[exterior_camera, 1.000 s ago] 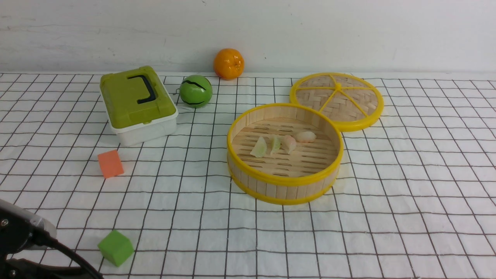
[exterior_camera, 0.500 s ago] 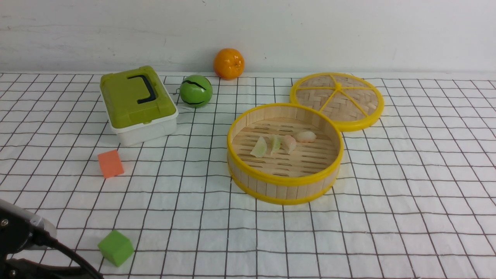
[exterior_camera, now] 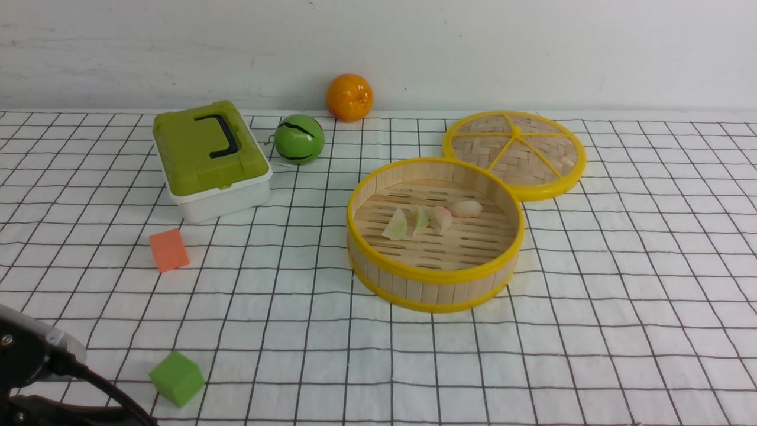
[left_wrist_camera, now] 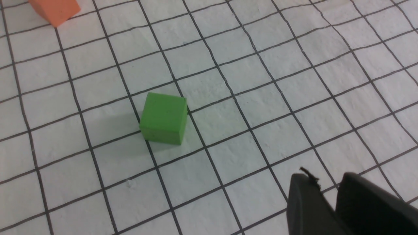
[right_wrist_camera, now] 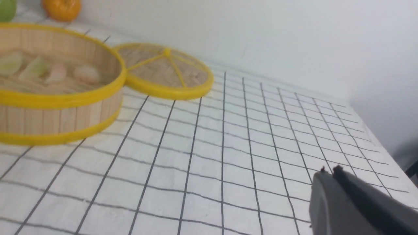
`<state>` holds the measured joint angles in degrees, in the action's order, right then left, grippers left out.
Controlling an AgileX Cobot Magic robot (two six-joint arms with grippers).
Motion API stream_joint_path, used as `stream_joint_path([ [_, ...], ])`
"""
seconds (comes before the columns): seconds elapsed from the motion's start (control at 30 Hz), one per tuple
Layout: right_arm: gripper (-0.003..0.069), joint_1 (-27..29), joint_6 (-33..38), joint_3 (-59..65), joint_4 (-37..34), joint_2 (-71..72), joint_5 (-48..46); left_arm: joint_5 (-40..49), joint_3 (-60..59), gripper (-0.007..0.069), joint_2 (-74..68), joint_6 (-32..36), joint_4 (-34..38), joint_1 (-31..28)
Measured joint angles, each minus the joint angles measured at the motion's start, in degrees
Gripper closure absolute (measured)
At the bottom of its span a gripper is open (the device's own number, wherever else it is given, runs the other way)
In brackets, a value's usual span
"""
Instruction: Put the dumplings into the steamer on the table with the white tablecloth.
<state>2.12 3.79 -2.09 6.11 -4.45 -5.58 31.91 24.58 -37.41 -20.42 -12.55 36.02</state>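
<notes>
All four dumplings [exterior_camera: 421,220] lie inside the round steamer [exterior_camera: 434,284], grouped on its slotted floor: two pale green on the left, two pale pink on the right. The steamer stands upright on the tabletop [exterior_camera: 621,331], over the gridded white tablecloth [exterior_camera: 266,319]. The woven lid [exterior_camera: 532,160] is off, located just beyond the steamer on its far right side.

Left pincer [left_wrist_camera: 329,184]: slightly open, cloth visible between the tips, nothing gripped. Right pincer [right_wrist_camera: 330,171]: closed, nothing held; seen in its wrist view only.

Other items noted: white box with green cover [exterior_camera: 207,160], far left; striped green ball [exterior_camera: 299,139] and orange fruit [exterior_camera: 349,97], far side; orange block [exterior_camera: 169,250], left; green block [exterior_camera: 177,378], near left, beside the left arm [exterior_camera: 44,378].
</notes>
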Motion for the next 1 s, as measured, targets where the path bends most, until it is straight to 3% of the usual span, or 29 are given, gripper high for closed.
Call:
stream_joint_path([
  [0.13, 0.0648, 0.98, -10.01, 3.39, 2.25, 4.50, -5.49, -0.06, 0.00, 0.0475, 0.00, 0.00, 0.00, 0.00],
  [0.23, 0.0648, 0.98, -12.73, 3.63, -0.24, 5.01, -14.28, -0.06, 0.00, 0.0470, 0.00, 0.00, 0.00, 0.00],
  [0.3, 0.0648, 0.98, -12.75, 3.43, -1.71, 5.01, -15.40, -0.06, 0.00, 0.0469, 0.00, 0.00, 0.00, 0.00],
  [0.43, 0.0648, 0.98, -9.96, 3.29, -4.81, 5.01, -15.98, -0.06, 0.00, 0.0468, 0.00, 0.00, 0.00, 0.00],
  [0.67, 0.0646, 0.98, 0.83, 3.18, -10.45, 5.01, -16.42, -0.06, 0.00, 0.0461, 0.00, 0.00, 0.00, 0.00],
  [1.0, 0.0636, 0.98, 2.46, 3.18, -10.65, 5.01, -16.53, -0.06, 0.00, 0.0451, 0.00, 0.00, 0.00, 0.00],
])
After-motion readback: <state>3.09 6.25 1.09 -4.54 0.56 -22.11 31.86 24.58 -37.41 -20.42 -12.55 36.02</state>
